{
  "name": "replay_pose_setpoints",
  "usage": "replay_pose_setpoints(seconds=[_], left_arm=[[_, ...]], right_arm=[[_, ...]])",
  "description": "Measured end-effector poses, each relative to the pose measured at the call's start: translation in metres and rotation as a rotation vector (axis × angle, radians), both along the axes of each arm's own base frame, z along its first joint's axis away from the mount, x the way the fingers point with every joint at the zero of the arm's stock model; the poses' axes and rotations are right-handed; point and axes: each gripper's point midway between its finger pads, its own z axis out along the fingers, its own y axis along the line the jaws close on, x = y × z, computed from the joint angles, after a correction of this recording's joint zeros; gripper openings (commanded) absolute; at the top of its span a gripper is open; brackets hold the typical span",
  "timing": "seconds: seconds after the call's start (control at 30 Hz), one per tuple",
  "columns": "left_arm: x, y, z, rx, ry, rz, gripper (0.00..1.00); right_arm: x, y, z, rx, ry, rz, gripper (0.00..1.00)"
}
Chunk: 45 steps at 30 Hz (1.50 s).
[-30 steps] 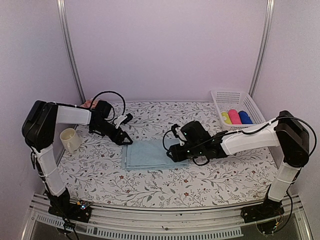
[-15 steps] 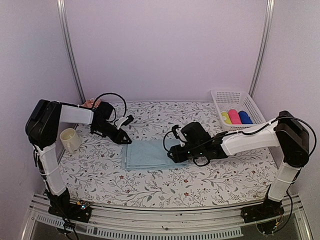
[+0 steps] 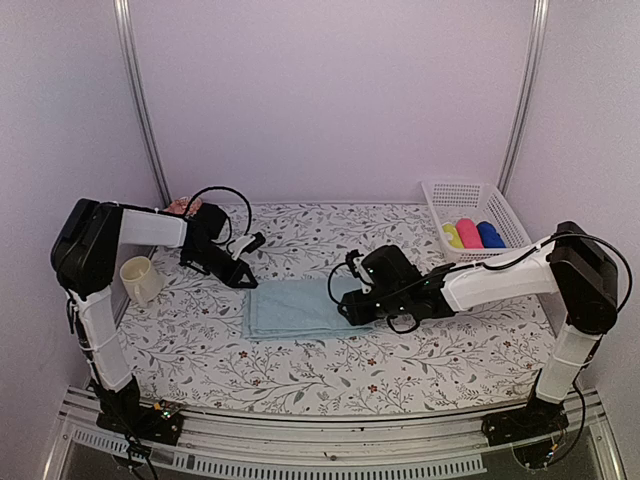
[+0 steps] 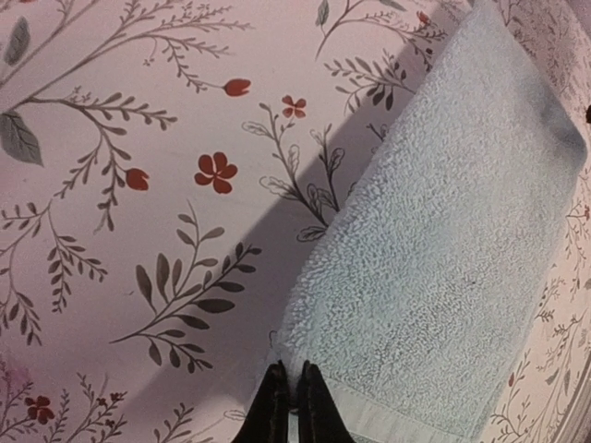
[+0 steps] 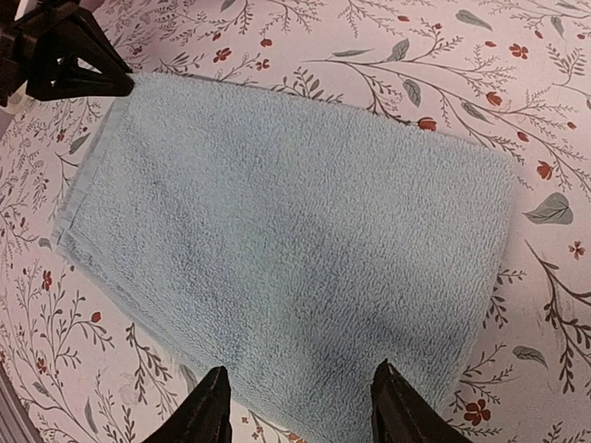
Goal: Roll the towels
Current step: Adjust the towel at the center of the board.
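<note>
A pale aqua towel (image 3: pixel 295 308) lies flat and folded on the flowered tablecloth; it also fills the left wrist view (image 4: pixel 443 249) and the right wrist view (image 5: pixel 286 240). My left gripper (image 4: pixel 295 401) is at its far-left corner (image 3: pixel 250 283), jaws pinched together on the corner's edge. My right gripper (image 5: pixel 300 406) is open, its fingers spread wide just above the towel's right end (image 3: pixel 345 308), nothing between them. A deep blue roll (image 3: pixel 490 235) lies in the basket.
A white basket (image 3: pixel 470 192) at the back right holds yellow, pink and blue rolls. A cream cup (image 3: pixel 140 280) stands at the left edge, beside the left arm. Something pink (image 3: pixel 180 207) shows behind that arm at the back left.
The left gripper's jaws have closed from wide apart to pinched at the towel's corner. The right arm has barely moved.
</note>
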Motion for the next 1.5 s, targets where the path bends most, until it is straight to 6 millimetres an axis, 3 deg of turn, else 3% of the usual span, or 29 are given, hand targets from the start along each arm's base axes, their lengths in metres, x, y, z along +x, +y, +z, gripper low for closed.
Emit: replay_pose_setpoints(seconds=[0.13, 0.33, 0.43, 0.53, 0.63, 0.73, 0.83, 0.9, 1.03, 1.13, 1.23, 1.5], left_arm=[[0.004, 0.006, -0.003, 0.044, -0.013, 0.018, 0.18], [0.008, 0.011, -0.02, 0.109, -0.007, 0.023, 0.58], [0.011, 0.011, -0.016, 0.119, -0.025, 0.02, 0.76], [0.012, 0.011, 0.002, 0.115, -0.059, 0.019, 0.82], [0.016, 0.008, 0.038, 0.08, -0.142, 0.015, 0.77], [0.015, 0.0, 0.074, 0.029, -0.233, -0.006, 0.59], [-0.002, -0.012, 0.087, -0.006, -0.28, -0.065, 0.36], [-0.018, -0.022, 0.075, -0.007, -0.263, -0.12, 0.23], [-0.049, -0.031, 0.039, 0.026, -0.185, -0.194, 0.1], [-0.063, -0.031, 0.018, 0.049, -0.139, -0.22, 0.07], [-0.069, -0.03, 0.01, 0.059, -0.12, -0.232, 0.06], [-0.089, -0.03, -0.004, 0.074, -0.088, -0.279, 0.07]], right_arm=[[0.001, -0.003, -0.006, -0.019, 0.007, -0.009, 0.53], [0.002, -0.005, -0.018, -0.051, 0.032, -0.012, 0.49], [0.006, -0.003, -0.014, -0.038, 0.032, -0.012, 0.45], [0.012, -0.002, -0.011, -0.005, 0.043, -0.013, 0.42], [0.019, -0.007, -0.01, 0.042, 0.066, -0.025, 0.39], [0.022, -0.013, -0.014, 0.074, 0.096, -0.028, 0.34], [0.022, -0.018, -0.019, 0.11, 0.133, -0.021, 0.27], [0.021, -0.019, -0.02, 0.141, 0.154, -0.006, 0.25], [0.019, -0.013, -0.014, 0.217, 0.179, 0.046, 0.25], [0.017, -0.005, -0.004, 0.274, 0.181, 0.096, 0.24], [0.015, 0.0, -0.004, 0.303, 0.195, 0.13, 0.24], [0.001, -0.017, -0.043, 0.278, 0.307, 0.128, 0.24]])
